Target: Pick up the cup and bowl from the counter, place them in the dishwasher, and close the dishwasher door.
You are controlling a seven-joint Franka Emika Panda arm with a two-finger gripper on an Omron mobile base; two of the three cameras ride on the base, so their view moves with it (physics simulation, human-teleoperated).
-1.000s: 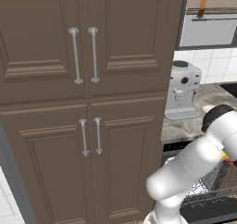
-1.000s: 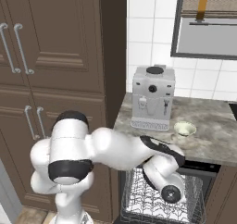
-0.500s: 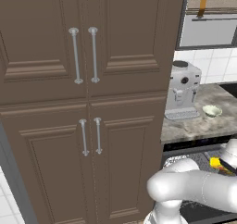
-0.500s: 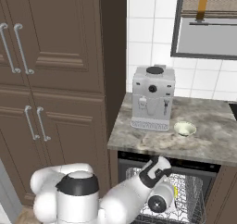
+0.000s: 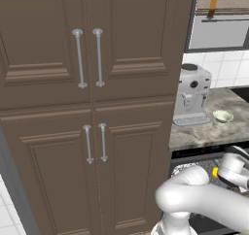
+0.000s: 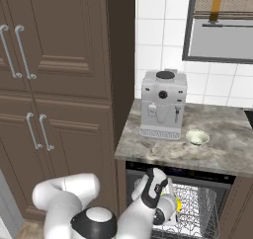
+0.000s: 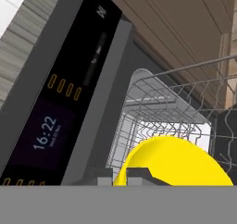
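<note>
While the dishwasher (image 7: 83,93) shows "16:22" on the small display of its black top strip, the white arm bends low in front of the open machine, just under the edge of the desk (image 6: 217,151). The gripper (image 7: 134,174) is closed narrow on the yellow cup (image 7: 178,163), which hangs over the wire rack (image 6: 197,211). The bowl (image 6: 197,137) stands on the desk just beside the silver coffee machine (image 6: 163,104). Brown cabinets (image 5: 87,108) with bar handles stand to the left.
</note>
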